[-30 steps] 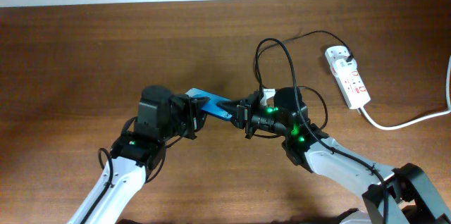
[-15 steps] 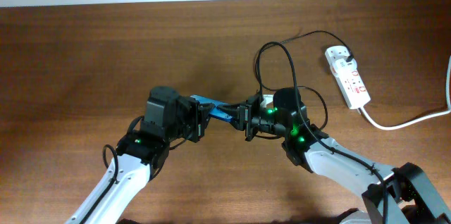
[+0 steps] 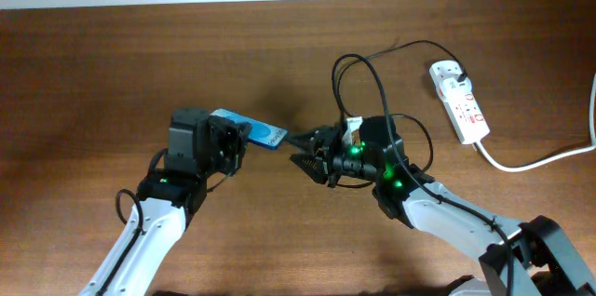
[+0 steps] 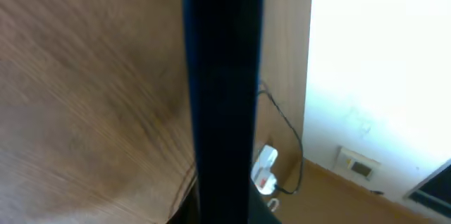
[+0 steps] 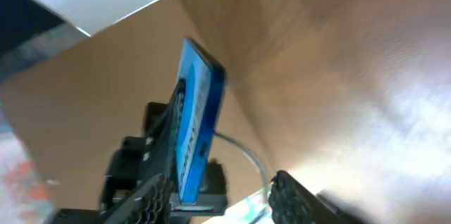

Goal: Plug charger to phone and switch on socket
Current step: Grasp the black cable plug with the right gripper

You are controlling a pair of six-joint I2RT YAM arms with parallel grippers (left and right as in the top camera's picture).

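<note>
The phone (image 3: 261, 133) is off the table (image 3: 140, 54), clamped at one end by the L gripper (image 3: 235, 140), w/ its free end aimed at the R gripper (image 3: 300, 147). We read that as a presenting hold: the L arm keeps the port end steady and in the open so the other arm can work on it. In the left wrist view the phone's dark edge (image 4: 222, 76) fills mid-frame, so the clamp looks firm, tho the pads don't show. The R gripper sits just beside the phone's free end, not touching as far as we can tell. Its fingers (image 5: 151, 196) are spread wide w/ nothing btw them. The charger (image 3: 380, 80) loops up behind the R wrist and runs toward the socket (image 3: 463, 100). The socket lies well apart at the table's R side, its white mains cord (image 3: 531, 161) trailing off. We can't tell whether the plug tip is seated in the phone: too small.

Vs. half a sec ago: phone and R gripper met end to end at centre. Now the L arm has drawn back leftward w/ the phone, a gap has opened, and the R jaws have gone from narrow to wide. Socket and cord haven't moved. We judge the phone's handover from the R gripper to the L is over. The switch step prob. remains, since neither arm is near the socket.
</note>
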